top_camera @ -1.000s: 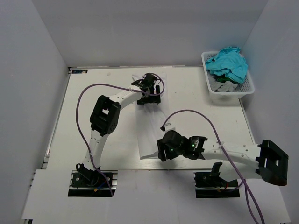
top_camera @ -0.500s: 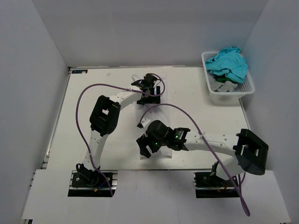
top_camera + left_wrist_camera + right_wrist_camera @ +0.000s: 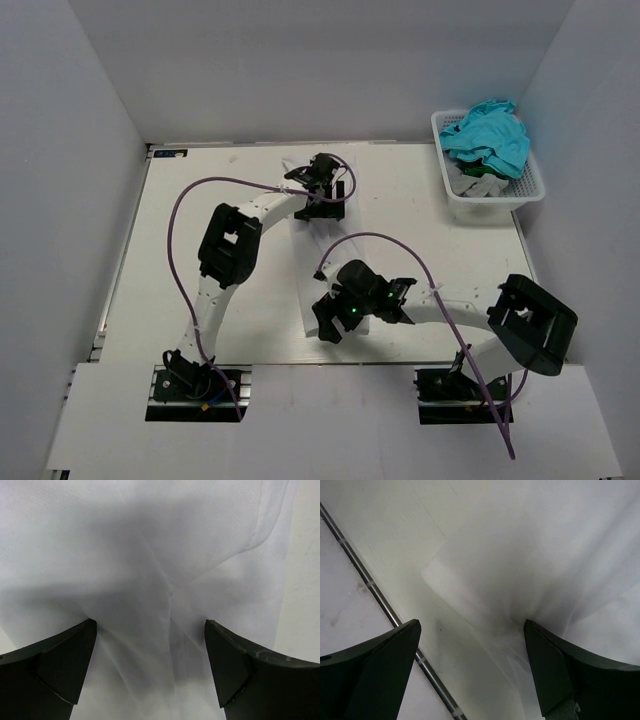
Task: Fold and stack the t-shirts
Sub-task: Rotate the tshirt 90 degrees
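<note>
White shirt (image 3: 312, 272) is lying as a narrow strip at mid-table (image 3: 450, 260). Left gripper (image 3: 322, 205) is standing wide open, fingers down on the shirt's far end. Right gripper (image 3: 332, 322) is likewise standing wide open over its near edge.

White mesh basket (image 3: 497, 205) (far right), table (image 3: 170, 230)

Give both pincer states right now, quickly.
Left pincer: open over the white t-shirt, gripping nothing.
Right pincer: open over the same t-shirt, gripping nothing.
</note>
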Tool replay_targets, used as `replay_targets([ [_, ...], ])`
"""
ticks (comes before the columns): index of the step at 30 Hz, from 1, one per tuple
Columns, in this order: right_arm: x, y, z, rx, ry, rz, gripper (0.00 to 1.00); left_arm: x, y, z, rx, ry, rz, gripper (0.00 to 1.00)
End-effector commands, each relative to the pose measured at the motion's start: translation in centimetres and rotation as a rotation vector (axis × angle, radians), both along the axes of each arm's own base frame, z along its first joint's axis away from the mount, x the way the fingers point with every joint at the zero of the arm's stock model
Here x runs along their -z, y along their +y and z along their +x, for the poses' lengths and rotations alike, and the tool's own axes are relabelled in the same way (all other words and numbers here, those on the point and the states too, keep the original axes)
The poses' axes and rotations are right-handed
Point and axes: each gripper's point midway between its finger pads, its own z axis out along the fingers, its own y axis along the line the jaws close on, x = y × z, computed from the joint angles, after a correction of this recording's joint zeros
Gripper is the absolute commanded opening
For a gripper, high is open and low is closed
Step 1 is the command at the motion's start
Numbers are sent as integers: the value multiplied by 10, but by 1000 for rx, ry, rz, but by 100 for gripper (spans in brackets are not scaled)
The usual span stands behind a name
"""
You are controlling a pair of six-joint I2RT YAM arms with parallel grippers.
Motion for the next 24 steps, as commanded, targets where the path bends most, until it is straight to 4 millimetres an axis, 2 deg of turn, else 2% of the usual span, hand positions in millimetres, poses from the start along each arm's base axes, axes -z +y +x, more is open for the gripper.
replay_targets([
  [1,3,8,-3,-78,35,38,90,52,22,-6,-23,108,98,100],
  [2,-3,13,3,-97,11,53,90,53,25,2,-26,101,98,100],
  [4,-1,16,6,-115,29,54,90,57,23,16,-25,93,99,100],
  [5,-1,20,10,-128,22,56,90,48,20,31,-35,60,77,100],
  [6,0,21,13,-129,26,53,90,61,25,33,-36,79,93,100],
  [7,-7,28,16,-146,21,77,90,62,22,36,-22,76,86,100],
  [8,4,25,16,-155,48,38,90,57,18,41,-22,62,78,100],
  [9,-8,34,23,-173,30,51,90,52,17,41,-8,68,74,100],
  [10,-9,35,26,-176,32,50,90,54,12,40,19,75,57,100],
  [13,-32,45,36,-157,5,101,90,18,-4,45,103,12,-22,100],
  [14,-54,47,42,-140,-45,139,90,-10,-5,47,104,-35,-47,100],
  [16,-73,49,45,-110,-71,168,90,-44,-8,49,119,-95,-80,100],
  [17,-100,46,53,-71,-144,206,90,-56,-6,47,127,-111,-83,100],
  [18,-107,44,54,-40,-145,217,90,-91,-4,42,127,-151,-102,100],
  [19,-126,36,60,16,-186,234,90,-99,1,35,127,-147,-100,100],
  [21,-135,24,68,148,-183,220,90,-120,16,23,75,-159,-84,100],
  [22,-134,12,74,257,-163,177,90,-153,25,10,43,-193,-107,100],
  [23,-130,-4,76,360,-133,128,90,-135,38,-14,-15,-110,-93,100],
  [24,-127,-13,78,414,-129,102,90,-135,48,-29,-62,-87,-95,100],
])
